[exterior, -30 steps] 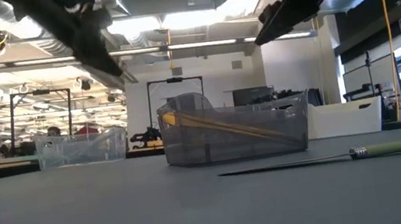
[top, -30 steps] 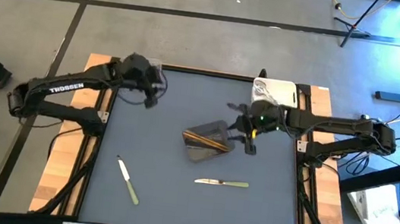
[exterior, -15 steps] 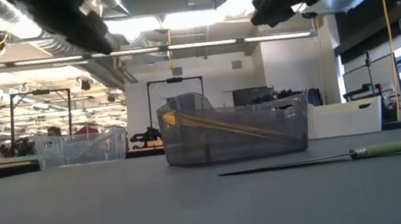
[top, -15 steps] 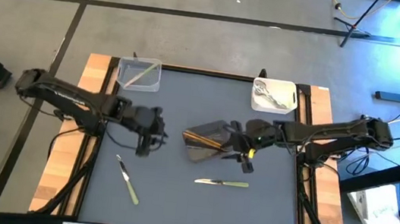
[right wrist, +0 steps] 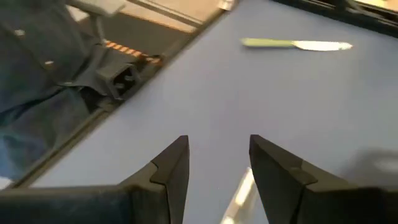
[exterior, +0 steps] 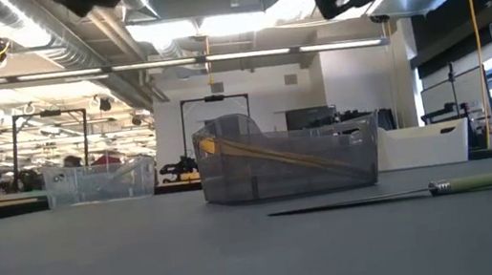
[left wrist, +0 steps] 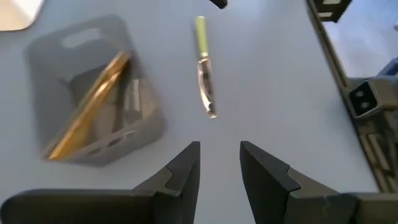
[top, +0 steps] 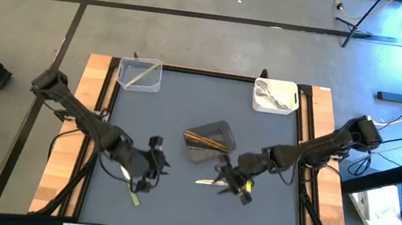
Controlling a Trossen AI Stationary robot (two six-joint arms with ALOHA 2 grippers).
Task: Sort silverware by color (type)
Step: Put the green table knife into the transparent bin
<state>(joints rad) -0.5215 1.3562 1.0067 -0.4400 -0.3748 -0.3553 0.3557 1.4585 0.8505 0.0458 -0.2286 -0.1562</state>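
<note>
Two pale-green-handled knives lie flat on the table. The left knife (top: 133, 192) shows partly under my left arm, and whole in the right wrist view (right wrist: 295, 45). The right knife (top: 206, 181) lies near the dark grey tub (top: 209, 140), which holds gold pieces (left wrist: 87, 106). My left gripper (top: 149, 169) (left wrist: 219, 168) hangs open above the table beside the left knife. My right gripper (top: 227, 179) (right wrist: 217, 168) is open above the right knife, and a pale stretch of it (right wrist: 239, 190) shows between the fingers. In the low view this knife (exterior: 446, 186) lies untouched.
A clear tub (top: 140, 74) with a green-handled knife stands at the far left corner. A white tub (top: 276, 96) with silver spoons stands at the far right corner. The grey tub sits mid-table between both arms. Wooden rails (top: 66, 150) border the mat.
My left gripper has swung from the clear tub at the far left corner toward the near edge, ending over the left knife. My right gripper has moved from beside the grey tub toward the near edge and slightly left, ending over the right knife. Knives and tubs have stayed put.
</note>
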